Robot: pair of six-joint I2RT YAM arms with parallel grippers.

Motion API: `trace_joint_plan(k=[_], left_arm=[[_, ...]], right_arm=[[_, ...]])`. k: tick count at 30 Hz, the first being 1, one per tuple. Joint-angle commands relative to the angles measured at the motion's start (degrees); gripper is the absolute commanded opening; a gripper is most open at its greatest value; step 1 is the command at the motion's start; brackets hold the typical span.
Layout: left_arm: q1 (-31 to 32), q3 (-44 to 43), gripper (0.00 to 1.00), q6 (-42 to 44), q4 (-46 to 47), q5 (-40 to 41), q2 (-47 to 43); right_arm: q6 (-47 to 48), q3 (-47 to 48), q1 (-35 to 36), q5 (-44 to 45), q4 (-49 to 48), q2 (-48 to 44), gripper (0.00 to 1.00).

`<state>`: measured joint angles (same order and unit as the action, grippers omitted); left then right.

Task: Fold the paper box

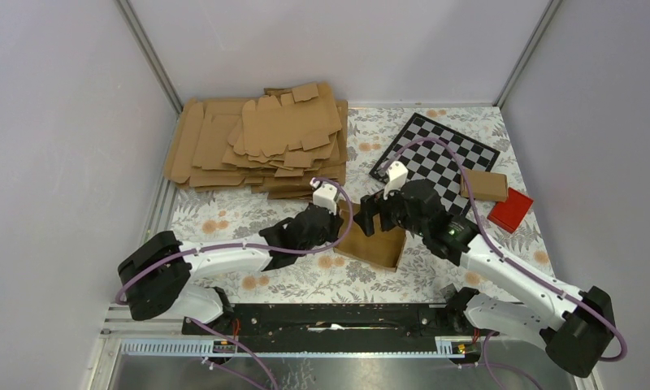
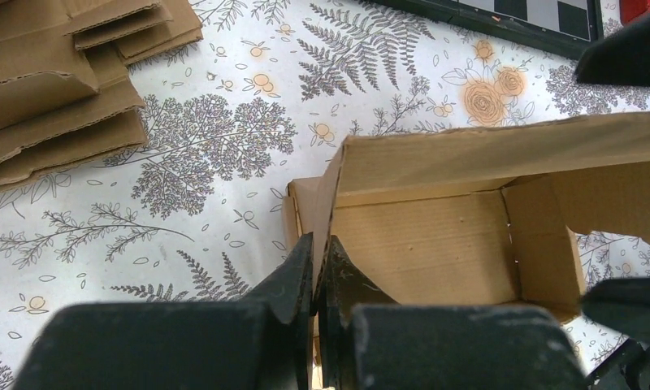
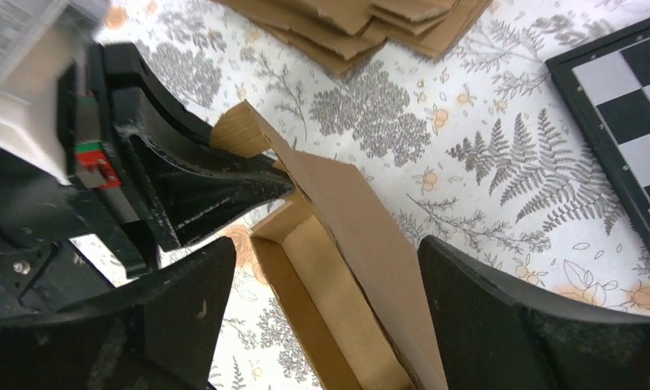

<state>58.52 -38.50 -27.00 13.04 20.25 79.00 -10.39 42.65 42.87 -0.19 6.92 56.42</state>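
Note:
The paper box [image 1: 374,244] is a brown cardboard piece, partly folded into a slim tray with one long flap raised, lying on the floral cloth between the arms. My left gripper [image 1: 338,229] is shut on its left end wall; the wrist view shows both fingers pinching the thin wall [image 2: 318,268] with the box's inside [image 2: 435,244] to the right. My right gripper [image 1: 379,218] is open above the box's right part. In its wrist view the fingers [image 3: 500,325] straddle the tray and raised flap [image 3: 362,236] without touching.
A thick stack of brown card sheets [image 1: 261,138] lies at the back left. A chessboard [image 1: 435,158] sits at the back right, with a slim brown carton [image 1: 484,185] and a red block [image 1: 510,210] beside it. Grey walls enclose the table.

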Motion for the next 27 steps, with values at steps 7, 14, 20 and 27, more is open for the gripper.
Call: trace_joint_plan(k=[7,14,20,27], left_arm=[[0.9,1.6,0.00,1.5,5.8,0.9,1.0],[0.9,2.9,0.03,0.1,6.9,-0.2,1.0],[0.8,2.1,0.20,-1.2,2.3,-0.3,-2.2],[0.5,2.1,0.30,-6.2,-7.6,-1.9,-7.7]], right_arm=[[0.1,1.6,0.4,-5.4,9.7,2.0,0.54],[-0.5,-1.2,0.4,-8.0,9.7,2.6,0.40],[-0.9,-2.1,0.4,-8.7,8.9,4.8,0.40],[-1.9,-2.7,0.4,-9.4,6.8,6.9,0.45]])
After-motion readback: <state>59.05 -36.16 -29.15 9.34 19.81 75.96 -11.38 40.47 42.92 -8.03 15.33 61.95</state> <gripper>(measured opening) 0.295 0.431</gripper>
